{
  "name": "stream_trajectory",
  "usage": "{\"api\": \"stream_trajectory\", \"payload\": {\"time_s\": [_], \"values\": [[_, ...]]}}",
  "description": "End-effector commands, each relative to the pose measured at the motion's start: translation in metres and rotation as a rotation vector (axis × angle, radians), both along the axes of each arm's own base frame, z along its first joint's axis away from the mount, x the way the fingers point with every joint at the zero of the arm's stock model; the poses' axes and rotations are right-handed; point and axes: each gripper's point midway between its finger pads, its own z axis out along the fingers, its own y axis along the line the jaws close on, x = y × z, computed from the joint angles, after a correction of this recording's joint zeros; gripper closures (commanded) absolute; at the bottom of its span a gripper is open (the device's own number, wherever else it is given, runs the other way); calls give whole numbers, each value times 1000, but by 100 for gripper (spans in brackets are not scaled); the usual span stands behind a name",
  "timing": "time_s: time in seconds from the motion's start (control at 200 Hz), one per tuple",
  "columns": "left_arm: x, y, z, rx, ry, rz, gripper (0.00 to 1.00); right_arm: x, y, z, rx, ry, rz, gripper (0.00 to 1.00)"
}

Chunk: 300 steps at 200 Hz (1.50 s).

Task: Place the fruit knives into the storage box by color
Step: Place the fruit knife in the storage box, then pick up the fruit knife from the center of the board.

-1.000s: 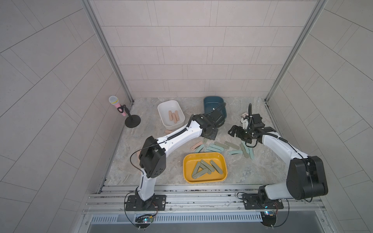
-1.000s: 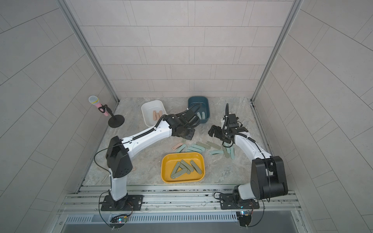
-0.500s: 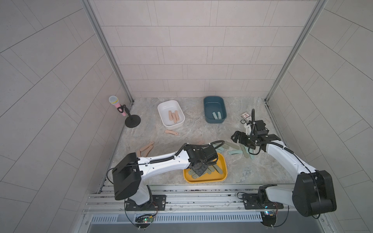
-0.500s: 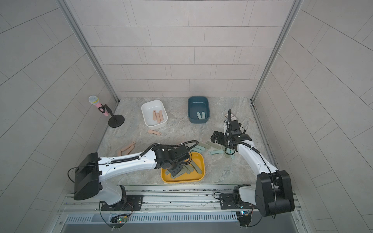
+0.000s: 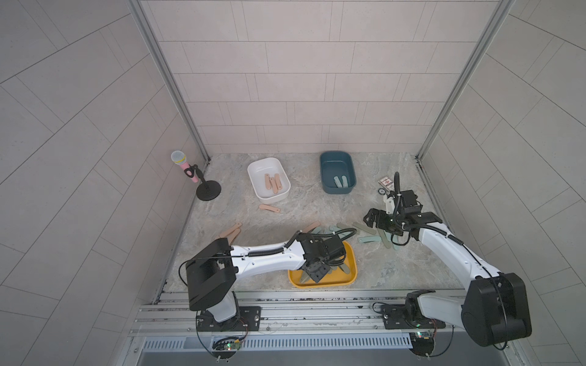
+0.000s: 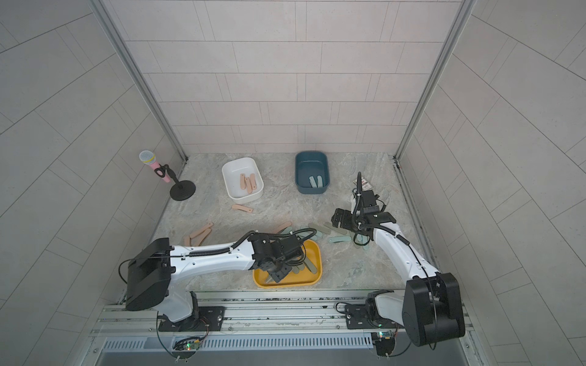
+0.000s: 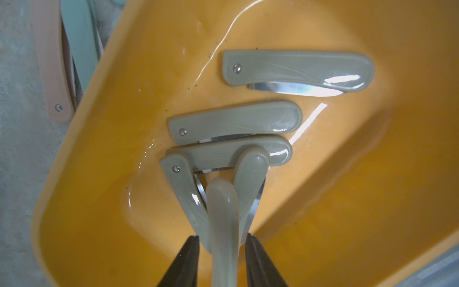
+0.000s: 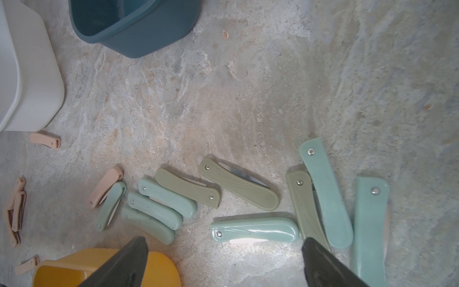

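In both top views the left gripper hangs low inside the yellow tray at the near edge of the table, though its jaws are too small to read from there. The right gripper hovers over the loose fruit knives, teal and olive, that lie scattered on the table between the tray and the right arm. Farther back, the white box holds three peach-pink knives and the blue box holds two pale teal knives. A single pink knife lies just in front of the white box, and a cluster of three pink knives lies near the left arm. A toy microphone stands on its stand at the far left corner. In the left wrist view the black fingers stand narrowly apart with a blurred olive-green knife between them and a thin gap on each side. Its far end lies over two angled olive knives, and five olive knives rest on the tray floor. In the right wrist view the right gripper's fingers are spread wide with nothing held. Under them lie teal and olive knives on the bare table, with one teal knife nearly between the tips.
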Motion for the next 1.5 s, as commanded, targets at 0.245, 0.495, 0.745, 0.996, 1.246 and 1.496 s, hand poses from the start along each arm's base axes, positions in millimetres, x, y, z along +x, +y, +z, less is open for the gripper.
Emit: {"api": "stream_trajectory", "payload": {"time_s": [0.245,0.495,0.745,0.996,1.246,1.496], "values": [[27,-2,78,-211,-97,132,12,-5,-8,-2,-102,37,43,15],[70,15,93,-324,-14,279,0,-10,-12,-28,-342,142,114,40],[94,29,81,-323,79,362,0,-8,-12,-53,-441,230,153,39],[99,31,68,-322,120,392,0,9,-3,-58,-492,229,194,38],[100,32,64,-329,140,409,0,15,8,-70,-481,242,219,39],[97,30,55,-335,180,410,0,18,7,-84,-490,259,219,39]]}}
